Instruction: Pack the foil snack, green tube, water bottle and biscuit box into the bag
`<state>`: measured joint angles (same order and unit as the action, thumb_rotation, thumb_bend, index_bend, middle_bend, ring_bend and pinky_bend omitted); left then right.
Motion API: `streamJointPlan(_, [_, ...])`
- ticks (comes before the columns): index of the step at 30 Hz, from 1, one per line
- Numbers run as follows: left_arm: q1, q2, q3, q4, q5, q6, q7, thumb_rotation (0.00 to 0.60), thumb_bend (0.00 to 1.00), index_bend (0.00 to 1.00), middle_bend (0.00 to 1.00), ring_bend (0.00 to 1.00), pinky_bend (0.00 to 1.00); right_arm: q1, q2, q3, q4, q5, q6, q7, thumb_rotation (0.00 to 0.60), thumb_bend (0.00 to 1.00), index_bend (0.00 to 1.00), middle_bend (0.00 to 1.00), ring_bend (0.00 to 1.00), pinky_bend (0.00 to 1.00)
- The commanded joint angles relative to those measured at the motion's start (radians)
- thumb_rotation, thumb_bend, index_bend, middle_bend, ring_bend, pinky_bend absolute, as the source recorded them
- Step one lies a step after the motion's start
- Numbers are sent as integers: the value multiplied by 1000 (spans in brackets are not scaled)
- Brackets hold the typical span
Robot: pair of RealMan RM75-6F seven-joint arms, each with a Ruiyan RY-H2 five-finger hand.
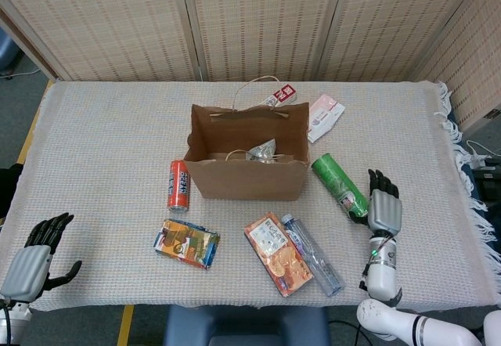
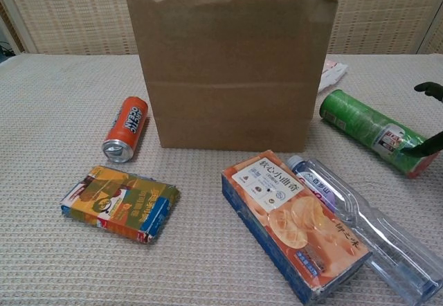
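The right hand (image 1: 384,207) is moving just above the table with its fingers spread and nothing in it, right beside the capped end of the green tube (image 1: 340,185); in the chest view a dark fingertip looks like it's touching that end, but I can't tell for sure. The left hand (image 1: 33,254) is way off at the near left corner of the table, fingers apart, holding nothing either. Biggest thing out there is the brown paper bag (image 1: 246,178), standing upright and open in the middle of the woven tablecloth (image 1: 102,142), with something silvery and crinkly, probably the foil snack (image 1: 262,151), already down inside. In front of the bag the orange biscuit box (image 1: 278,254) lies flat, crackers pictured on its face, and the clear water bottle (image 1: 311,254) lies right up against its right side. The green tube is on its side to the right of the bag, angled, with a red end cap. Left of the bag there's an orange drink can (image 1: 179,185) lying down, and nearer the front a yellow and blue snack packet (image 1: 186,243).
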<state>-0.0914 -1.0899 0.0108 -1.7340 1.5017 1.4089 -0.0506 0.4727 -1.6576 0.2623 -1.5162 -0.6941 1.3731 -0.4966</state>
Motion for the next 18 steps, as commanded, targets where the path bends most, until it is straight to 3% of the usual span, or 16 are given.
streamJointPlan(1, [0, 0, 1, -1, 1, -1, 1, 600, 330, 0, 0, 0, 8, 12, -40, 25, 57, 38, -34, -10, 600, 85, 0, 0, 0, 78])
streamJointPlan(10, [-1, 2, 0, -3, -6, -6, -4, 600, 331, 0, 0, 0, 8, 44, -121, 55, 163, 67, -74, -37, 600, 85, 0, 0, 0, 94])
streamJointPlan(13, [-2, 3, 1, -4, -5, -6, -6, 600, 330, 0, 0, 0, 9, 50, -144, 69, 197, 58, -69, -29, 600, 135, 25, 42, 39, 233])
streamJointPlan(15, [-1, 4, 1, -5, -5, -5, -9, 600, 331, 0, 0, 0, 9, 47, -160, 76, 217, 35, -51, -7, 600, 287, 218, 230, 235, 483])
streamJointPlan(18, [-2, 5, 1, -4, -7, -7, -13, 600, 331, 0, 0, 0, 8, 38, -157, 71, 222, 0, -39, 9, 600, 428, 549, 486, 515, 756])
